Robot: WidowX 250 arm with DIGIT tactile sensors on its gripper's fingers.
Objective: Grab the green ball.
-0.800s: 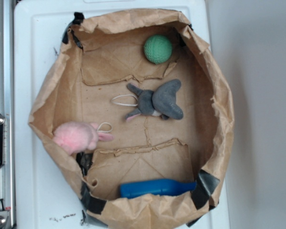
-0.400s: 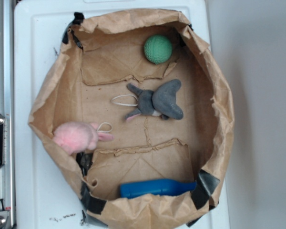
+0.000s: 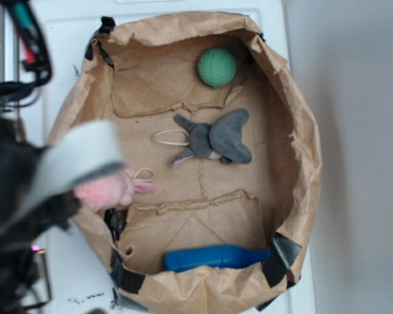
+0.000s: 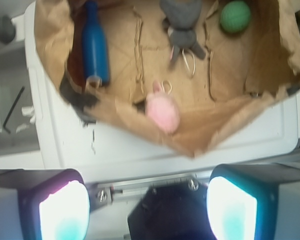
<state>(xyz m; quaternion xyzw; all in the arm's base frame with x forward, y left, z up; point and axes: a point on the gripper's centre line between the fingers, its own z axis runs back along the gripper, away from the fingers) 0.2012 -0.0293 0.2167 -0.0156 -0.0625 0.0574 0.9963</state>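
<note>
Item one: the small round mint-green ball with a dimpled matte surface (image 3: 217, 67), which we log in the upper right of the exterior view, resting on the floor of the crumpled brown paper tray (image 3: 301, 124) close to its wall. We judge it light and slightly yielding, its texture giving grip, though liable to roll; we would close across its middle from above.

Item two: the grey plush toy (image 3: 217, 139), mid-frame, apart from the ball.

Item three: the fuzzy pink plush (image 3: 108, 188), at the left wall.

Item four: the blue plastic bottle (image 3: 213, 257), lower edge.

Item five: the gripper (image 4: 147, 210), jaws spread wide and empty in the wrist view, held outside the tray over the white tabletop (image 3: 59, 39), well apart from the ball.
</note>
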